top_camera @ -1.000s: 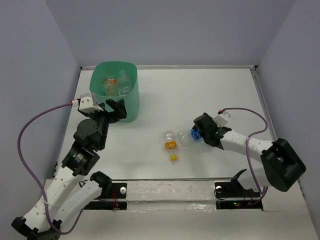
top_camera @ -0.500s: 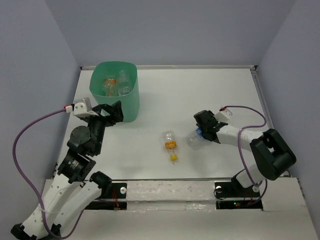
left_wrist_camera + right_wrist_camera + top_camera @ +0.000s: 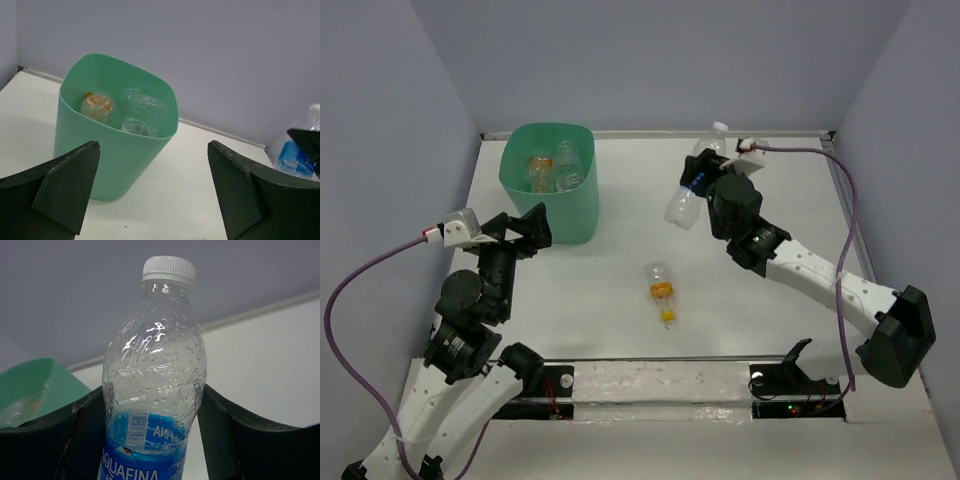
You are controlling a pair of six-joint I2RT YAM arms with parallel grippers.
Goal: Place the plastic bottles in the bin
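Over table (image 3: pixel 620 330) far side, R gripper (image 3: pixel 152 412) pinches blue-label bottle (image 3: pixel 155 355) — L gripper (image 3: pixel 152 150) spread wide nr bin (image 3: pixel 100 155).

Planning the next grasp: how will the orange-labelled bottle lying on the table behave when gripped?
The orange-labelled bottle lies on its side, so a nudge would probably roll it. It looks clear and empty, so it is likely light, and its thin walls may give under a grip.

White table (image 3: pixel 620 190) bears the bin (image 3: pixel 572 215) and one orange-capped bottle (image 3: pixel 661 286).
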